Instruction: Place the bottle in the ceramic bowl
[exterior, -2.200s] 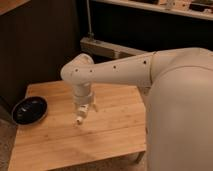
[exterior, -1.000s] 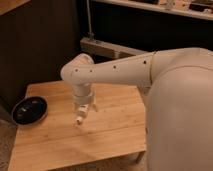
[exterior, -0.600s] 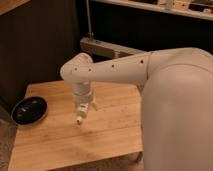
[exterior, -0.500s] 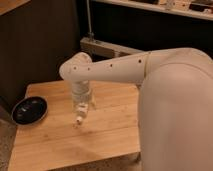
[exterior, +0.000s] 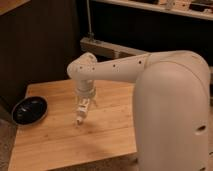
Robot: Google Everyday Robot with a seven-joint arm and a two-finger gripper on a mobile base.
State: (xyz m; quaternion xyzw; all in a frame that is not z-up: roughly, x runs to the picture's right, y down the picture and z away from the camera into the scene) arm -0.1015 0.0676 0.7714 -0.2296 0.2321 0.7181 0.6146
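Wooden table (exterior: 55, 145) under dark shelving. At left edge, black bowl (exterior: 29, 110). Well apart to its right, mid-table, gripper (exterior: 82, 108) part open above bottle (exterior: 80, 118), which lies on the wood, white end toward the front. Bowl lying leftward from there.

Smooth white body shell (exterior: 172, 110); tapering white arm (exterior: 120, 67), small dark screw holes along it; rounded joint (exterior: 82, 70); pale gripper (exterior: 81, 112) directly beneath that joint.
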